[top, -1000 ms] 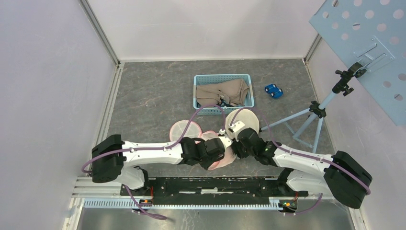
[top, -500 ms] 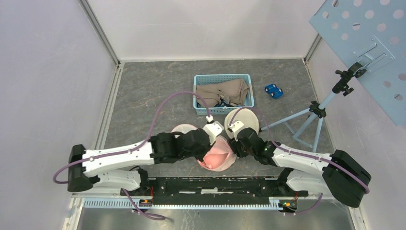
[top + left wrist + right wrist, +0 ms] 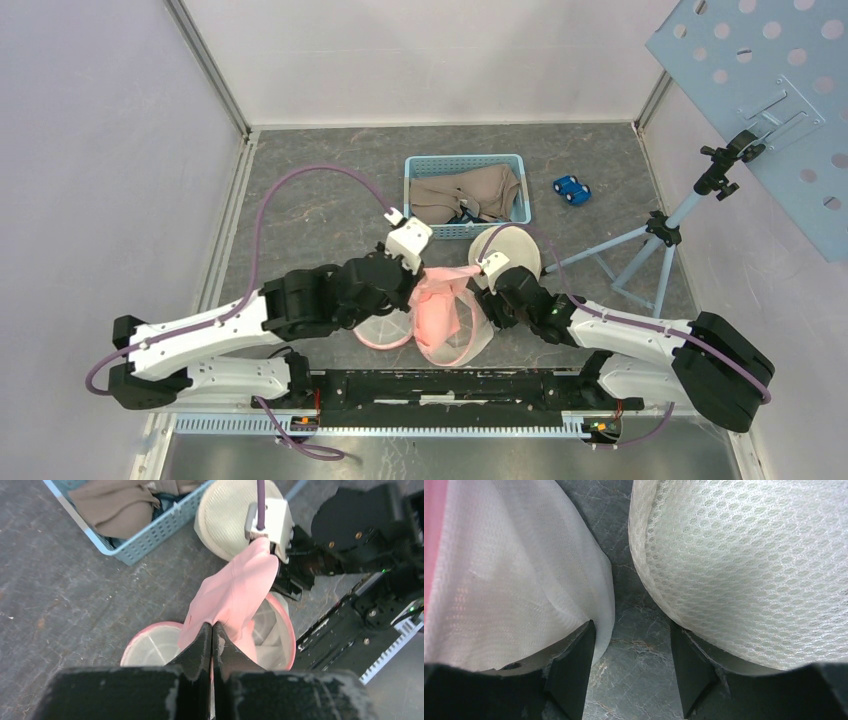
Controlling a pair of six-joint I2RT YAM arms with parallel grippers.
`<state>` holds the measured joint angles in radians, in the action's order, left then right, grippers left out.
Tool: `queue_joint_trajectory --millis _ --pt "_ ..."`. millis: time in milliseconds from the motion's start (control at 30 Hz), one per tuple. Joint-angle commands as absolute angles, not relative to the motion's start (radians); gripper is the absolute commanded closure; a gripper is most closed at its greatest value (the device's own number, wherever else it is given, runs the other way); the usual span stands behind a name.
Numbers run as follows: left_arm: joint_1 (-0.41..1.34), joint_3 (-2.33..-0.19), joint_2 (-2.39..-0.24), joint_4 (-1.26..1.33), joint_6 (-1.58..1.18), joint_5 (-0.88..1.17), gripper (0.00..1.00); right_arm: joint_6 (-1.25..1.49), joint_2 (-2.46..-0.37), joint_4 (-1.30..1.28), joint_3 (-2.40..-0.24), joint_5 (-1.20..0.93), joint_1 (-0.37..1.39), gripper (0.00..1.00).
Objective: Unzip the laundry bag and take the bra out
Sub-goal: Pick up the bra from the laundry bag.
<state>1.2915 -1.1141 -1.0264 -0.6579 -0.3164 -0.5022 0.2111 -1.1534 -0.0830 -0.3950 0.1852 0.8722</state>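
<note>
Top external view: the left gripper (image 3: 424, 272), fingers pinched together on the pink bra (image 3: 438, 305), is holding it above the open laundry bag (image 3: 472, 340), by the table's near edge. Bare table (image 3: 300, 200) is stretching leftward, with a blue basket (image 3: 412, 195) sitting behind. Only the right wrist view is showing the right gripper (image 3: 631, 630) with fingers apart, nothing between them.
</note>
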Motion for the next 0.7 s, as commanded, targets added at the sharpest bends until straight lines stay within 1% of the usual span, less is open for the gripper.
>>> queue_joint_trajectory --millis 0,300,400,500,667 --pt "1.293 -1.189 -0.975 -0.628 -0.358 -0.616 0.98 0.191 -1.167 -0.075 -0.387 0.192 0.869 0.37" --pt "1.282 -1.266 -0.984 -0.616 -0.305 -0.609 0.98 0.167 -1.136 -0.096 -0.424 0.16 0.868 0.37" --pt "1.254 -1.316 -0.997 -0.636 -0.281 -0.549 0.98 0.159 -1.109 -0.106 -0.442 0.132 0.868 0.37" --pt "1.247 -1.348 -1.02 -0.665 -0.267 -0.5 0.98 0.146 -1.066 -0.132 -0.478 0.106 0.868 0.35" --pt "1.245 -1.342 -1.025 -0.683 -0.275 -0.436 0.98 0.086 -0.981 -0.202 -0.576 0.05 0.869 0.3"
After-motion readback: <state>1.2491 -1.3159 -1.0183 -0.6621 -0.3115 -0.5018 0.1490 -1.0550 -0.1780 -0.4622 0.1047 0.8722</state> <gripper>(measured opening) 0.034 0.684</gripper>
